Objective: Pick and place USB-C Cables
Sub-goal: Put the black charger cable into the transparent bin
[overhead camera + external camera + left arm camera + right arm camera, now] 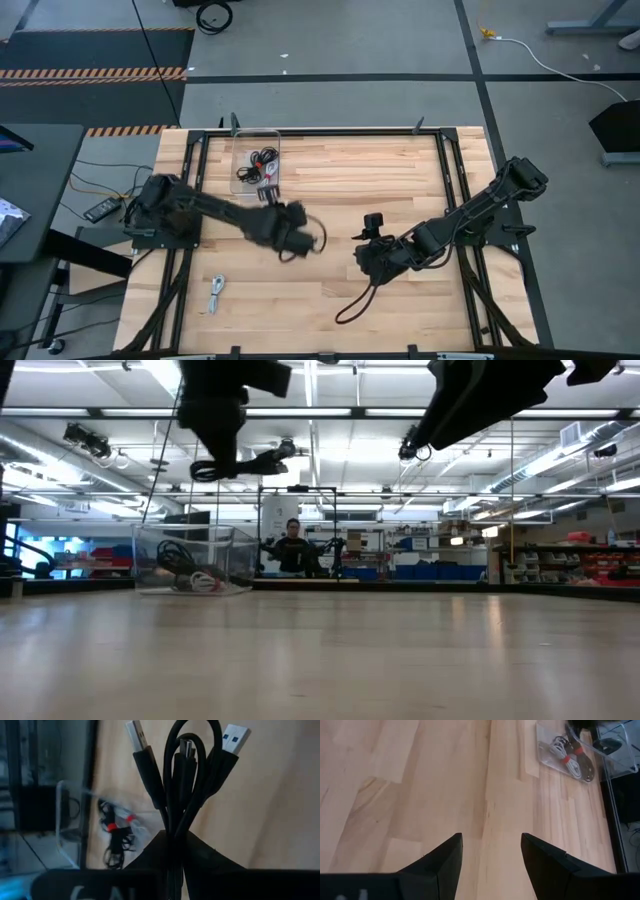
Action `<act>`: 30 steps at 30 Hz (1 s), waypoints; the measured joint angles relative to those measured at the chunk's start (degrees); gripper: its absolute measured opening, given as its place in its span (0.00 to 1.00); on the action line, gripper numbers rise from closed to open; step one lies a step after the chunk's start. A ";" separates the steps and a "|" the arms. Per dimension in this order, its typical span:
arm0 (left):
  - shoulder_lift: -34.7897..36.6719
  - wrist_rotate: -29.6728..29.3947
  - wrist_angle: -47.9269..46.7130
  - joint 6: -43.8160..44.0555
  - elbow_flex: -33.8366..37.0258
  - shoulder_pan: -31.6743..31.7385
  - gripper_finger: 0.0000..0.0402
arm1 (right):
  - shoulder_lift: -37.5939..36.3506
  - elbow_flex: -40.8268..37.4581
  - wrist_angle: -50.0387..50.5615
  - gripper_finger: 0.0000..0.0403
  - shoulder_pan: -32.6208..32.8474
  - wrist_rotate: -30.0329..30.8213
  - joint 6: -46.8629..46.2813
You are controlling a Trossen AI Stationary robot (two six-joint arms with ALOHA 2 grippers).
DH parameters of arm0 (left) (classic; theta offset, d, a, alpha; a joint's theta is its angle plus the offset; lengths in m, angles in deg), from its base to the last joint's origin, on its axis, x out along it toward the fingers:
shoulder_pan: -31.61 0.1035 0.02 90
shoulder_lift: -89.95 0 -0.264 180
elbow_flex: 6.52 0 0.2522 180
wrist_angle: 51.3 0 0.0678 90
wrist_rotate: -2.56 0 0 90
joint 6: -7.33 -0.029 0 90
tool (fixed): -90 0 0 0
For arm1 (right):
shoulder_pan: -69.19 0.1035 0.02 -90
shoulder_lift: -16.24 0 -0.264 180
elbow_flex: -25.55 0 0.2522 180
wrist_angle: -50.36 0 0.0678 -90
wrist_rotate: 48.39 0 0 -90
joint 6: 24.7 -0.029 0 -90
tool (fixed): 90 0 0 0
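Observation:
My left gripper (303,238) is shut on a black coiled USB cable (185,775) and holds it above the middle of the table. In the low view the cable (245,464) is well above the tabletop. My right gripper (491,852) is open and empty, and hovers over bare wood right of centre (366,254). The black loop near my right gripper is the arm's own cable, hanging from it. A silvery-white bundle (217,293) lies at the near left. A clear bin (258,160) at the far left holds several bundles, some red-tied (567,757). My left gripper pinches the black cable bundle between its two fingers (200,852). The part just beyond the fingertips (175,827) is where the strands bunch together. The bend of the coil and its plugs (235,737) stick out past the fingertips. The cable is lifted clear of the table.
Black frame rails (455,190) run along the table's sides. A small black camera (373,222) is mounted on my right gripper. There is open wood between the grippers and the bin. A person (292,546) stands far behind the table.

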 joint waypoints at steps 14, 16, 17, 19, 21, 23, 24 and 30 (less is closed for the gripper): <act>6.59 9.47 -5.02 2.81 0.56 29.61 0.10 | 0.00 -0.02 1.52 0.52 0.54 -1.41 -0.17; 6.48 12.92 -2.08 0.67 0.67 32.49 0.10 | 0.00 -0.02 1.59 0.52 0.54 -1.86 -0.31; 6.46 14.63 -0.31 -0.43 0.69 33.62 0.10 | 0.00 -0.02 1.75 0.52 0.55 -2.14 -0.32; 6.43 17.73 4.69 -2.55 1.26 35.73 0.10 | 0.00 -0.02 2.14 0.52 0.54 -2.31 -0.33; 6.29 19.30 6.68 -3.38 1.77 37.78 0.10 | 0.00 -0.02 2.59 0.52 0.54 -2.31 -0.66; 6.34 19.22 6.37 -3.50 2.33 39.98 0.10 | 0.00 -0.02 3.47 0.52 0.54 -2.33 -1.60; 6.35 19.18 6.24 -3.30 2.81 41.03 0.10 | 0.00 -0.02 4.01 0.52 0.54 -2.35 -1.93; 6.35 19.48 3.69 -1.53 6.90 45.59 0.10 | -0.02 -0.02 6.03 0.52 0.54 -2.35 -3.32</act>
